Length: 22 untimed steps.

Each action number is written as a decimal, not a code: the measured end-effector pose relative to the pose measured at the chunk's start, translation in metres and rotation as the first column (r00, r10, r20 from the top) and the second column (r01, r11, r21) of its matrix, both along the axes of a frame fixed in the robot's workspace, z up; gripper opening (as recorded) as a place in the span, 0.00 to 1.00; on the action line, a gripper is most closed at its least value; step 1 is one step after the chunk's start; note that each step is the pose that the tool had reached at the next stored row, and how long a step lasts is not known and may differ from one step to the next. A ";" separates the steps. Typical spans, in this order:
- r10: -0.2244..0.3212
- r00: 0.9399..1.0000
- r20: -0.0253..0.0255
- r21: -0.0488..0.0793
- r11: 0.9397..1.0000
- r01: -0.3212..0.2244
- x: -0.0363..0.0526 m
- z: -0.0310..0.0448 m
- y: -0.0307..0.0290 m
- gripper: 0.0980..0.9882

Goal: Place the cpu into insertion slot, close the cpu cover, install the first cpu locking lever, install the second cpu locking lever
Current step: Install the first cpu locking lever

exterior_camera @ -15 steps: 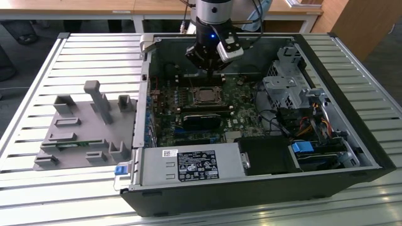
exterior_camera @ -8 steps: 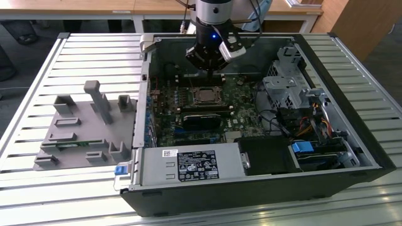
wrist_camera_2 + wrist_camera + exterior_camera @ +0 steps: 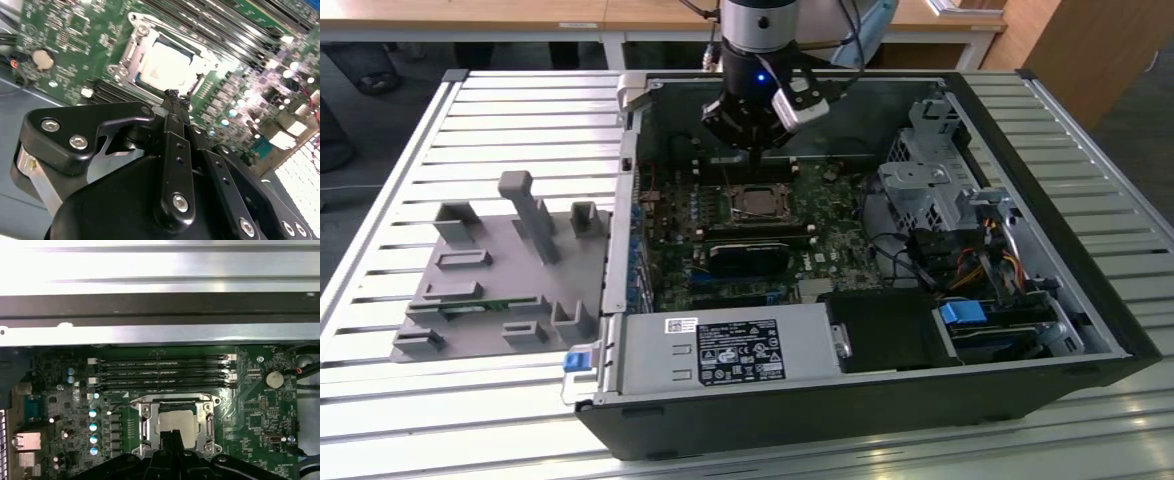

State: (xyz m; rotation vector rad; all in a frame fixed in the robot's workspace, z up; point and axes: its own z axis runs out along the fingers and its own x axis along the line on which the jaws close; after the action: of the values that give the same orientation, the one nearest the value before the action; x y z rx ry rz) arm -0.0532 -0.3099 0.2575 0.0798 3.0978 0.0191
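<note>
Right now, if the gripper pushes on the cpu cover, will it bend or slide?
The cpu cover is a thin metal frame, so probably stiff but bendable under a hard push. It lies flat around the cpu, so it likely will not slide. The shut gripper has narrow tips that may slip on metal.

One gripper (image 3: 174,95), one open computer case (image 3: 854,412), one green circuit board (image 3: 252,412) inside it. On the board: one insertion slot (image 3: 180,403), one cpu (image 3: 176,420), one cpu cover (image 3: 146,426). The first wrist view gives four long memory slots (image 3: 160,373) in a row and one round coin battery (image 3: 274,379). In the exterior view: one silver power supply box (image 3: 720,352), one grey moulded tray (image 3: 487,275), one slatted table (image 3: 400,425)
</note>
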 end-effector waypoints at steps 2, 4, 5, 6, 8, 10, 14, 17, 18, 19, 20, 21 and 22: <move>0.000 1.000 0.000 0.000 1.000 0.000 -0.0051 0.0000 0.0000 0.01; 0.000 1.000 0.001 0.000 1.000 0.000 -0.0101 -0.0001 0.0000 0.01; 0.000 1.000 0.001 0.000 1.000 0.000 -0.0132 -0.0001 0.0000 0.01; 0.000 1.000 0.001 0.001 1.000 0.000 -0.0162 -0.0001 0.0000 0.01; 0.000 1.000 0.002 0.001 1.000 0.000 -0.0229 -0.0001 0.0000 0.01; 0.000 1.000 0.002 0.001 1.000 0.000 -0.0284 -0.0002 0.0000 0.01; 0.000 1.000 0.002 0.001 1.000 0.000 -0.0323 -0.0002 0.0001 0.01; 0.002 1.000 0.002 0.004 1.000 -0.002 -0.0329 -0.0002 0.0000 0.01; 0.003 1.000 0.002 0.004 1.000 -0.003 -0.0330 -0.0002 0.0000 0.01; 0.004 1.000 0.002 0.004 1.000 -0.004 -0.0335 -0.0003 0.0000 0.01; 0.005 1.000 0.002 0.004 1.000 -0.005 -0.0342 -0.0003 0.0000 0.01; 0.006 1.000 0.002 0.005 1.000 -0.006 -0.0349 -0.0003 0.0000 0.01; 0.006 1.000 0.002 0.004 1.000 -0.006 -0.0358 -0.0002 0.0000 0.01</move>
State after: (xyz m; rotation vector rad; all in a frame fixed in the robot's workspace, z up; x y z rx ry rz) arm -0.0890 -0.3099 0.2573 0.0699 3.0958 0.0263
